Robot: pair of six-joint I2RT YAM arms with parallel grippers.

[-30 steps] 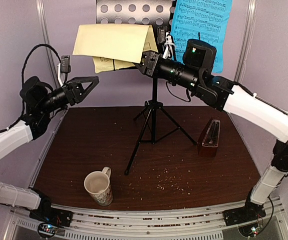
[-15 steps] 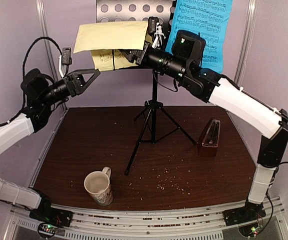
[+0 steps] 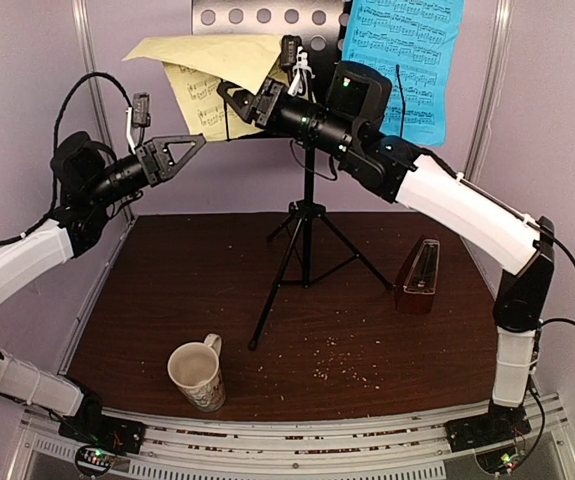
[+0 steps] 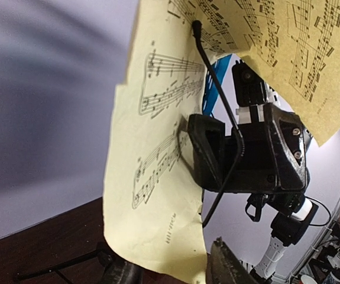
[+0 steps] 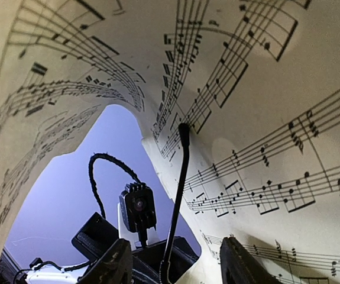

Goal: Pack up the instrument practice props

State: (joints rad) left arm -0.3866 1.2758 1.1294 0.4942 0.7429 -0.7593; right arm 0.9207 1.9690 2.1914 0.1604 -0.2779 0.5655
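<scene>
Sheet (image 3: 193, 88) (yellow) before right jaws

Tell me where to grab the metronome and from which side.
Grip the metronome around its narrower upper half, probably coming straight down from above. It stands upright on the table, tapers toward the top and has only a leg of the black stand close beside its foot, so the jaws could straddle the peak and close on two opposite faces.

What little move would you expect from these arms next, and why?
Probably the left fingers ease forward and pinch the hanging edge of the pale yellow sheet. They are open just short of it, while the right fingers, also open, only prop the curled sheet up.
</scene>
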